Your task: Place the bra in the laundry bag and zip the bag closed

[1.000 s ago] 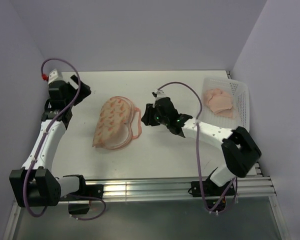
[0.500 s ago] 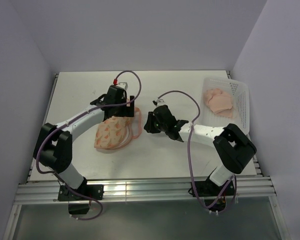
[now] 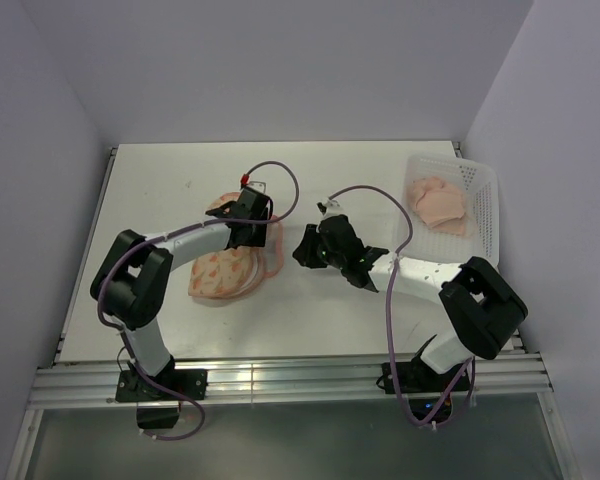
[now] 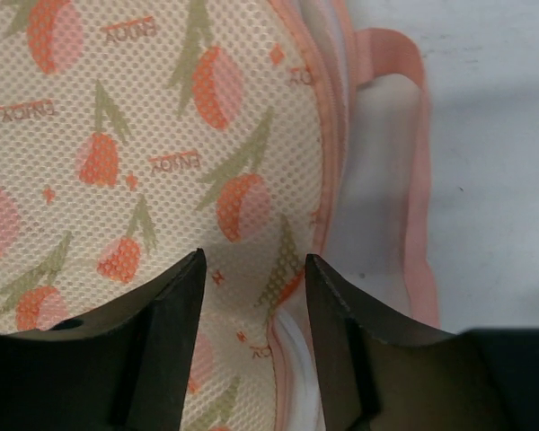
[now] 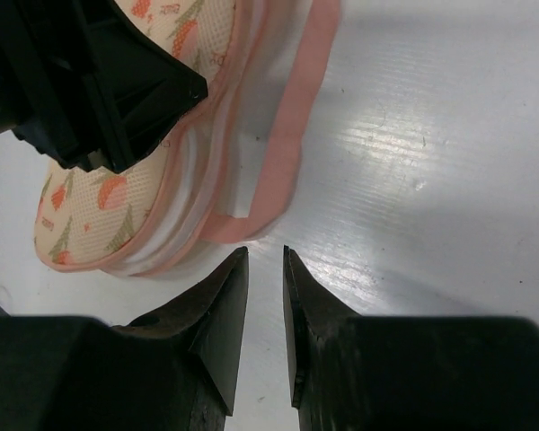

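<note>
- Two arms are working over the white table (image 3: 150, 180). The left arm is reaching from its near-left base toward the middle of the table, elbow bent, with its wrist tipping down over the laundry bag (image 3: 223, 275).
- Left gripper (image 4: 254, 262) is sitting at the bag's right rim, its fingers partly apart and straddling the printed mesh top. Whether it is pinching the fabric I cannot tell.
- Right arm is folding leftward from its near-right base. Its gripper (image 5: 265, 253) is pointing down at the table just right of the bag, near the end of the pink loop (image 5: 292, 117).
- Its fingers are standing a narrow slit apart, grasping nothing.
- Bra (image 3: 437, 203) is lying in the white perforated basket (image 3: 487, 215) at the far right, well apart from both grippers.
- Purple cables (image 3: 280, 180) are arching above both wrists.
</note>
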